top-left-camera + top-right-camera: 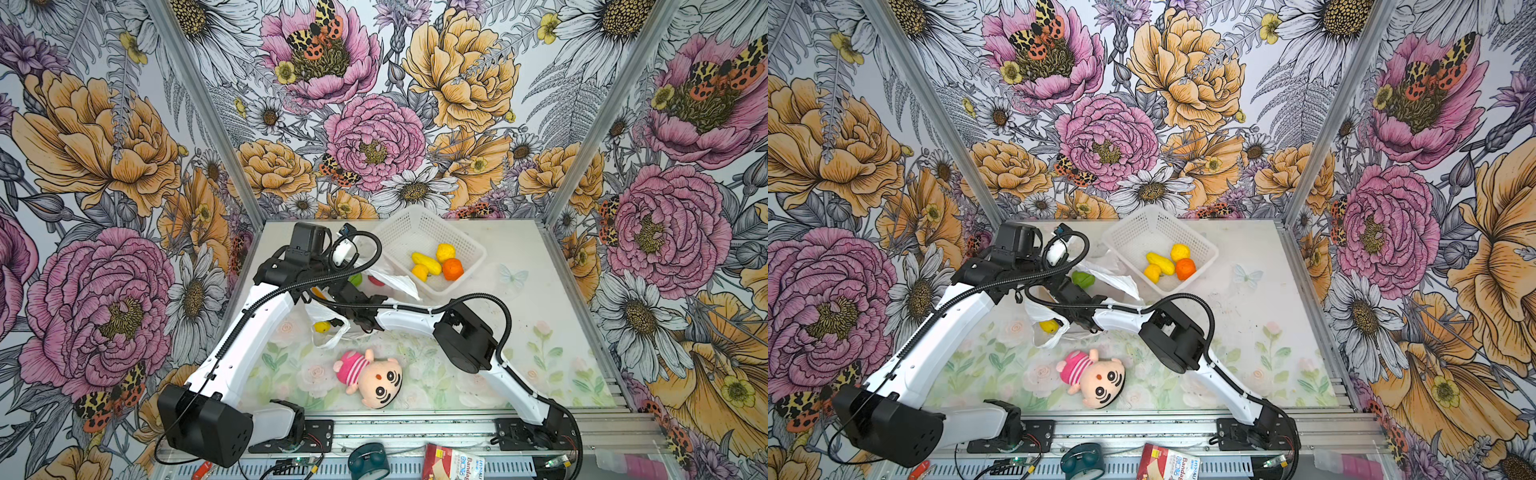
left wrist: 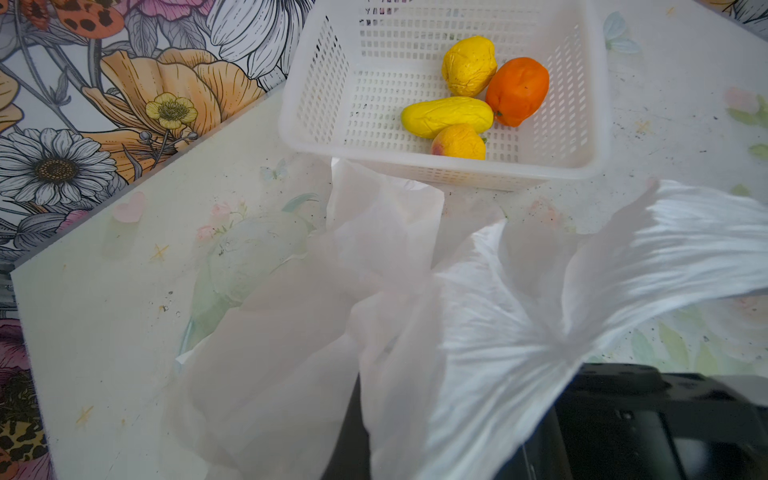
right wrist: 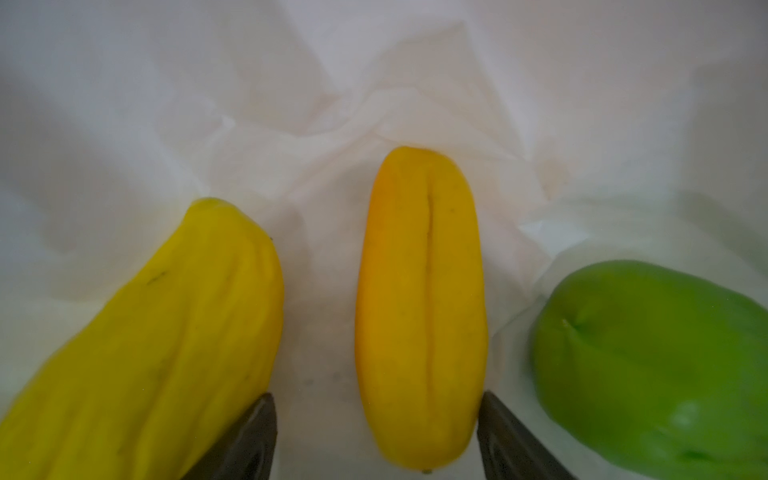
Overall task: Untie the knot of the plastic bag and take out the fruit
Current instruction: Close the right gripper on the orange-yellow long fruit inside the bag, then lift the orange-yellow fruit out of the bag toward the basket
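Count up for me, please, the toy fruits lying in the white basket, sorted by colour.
Yellow fruits: 3 (one round, one elongated, one small and more golden)
Orange fruit: 1
Total in the basket: 4

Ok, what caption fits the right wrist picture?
Inside the plastic bag, open jaws straddle a yellow-orange fruit, between a yellow fruit and a green fruit.
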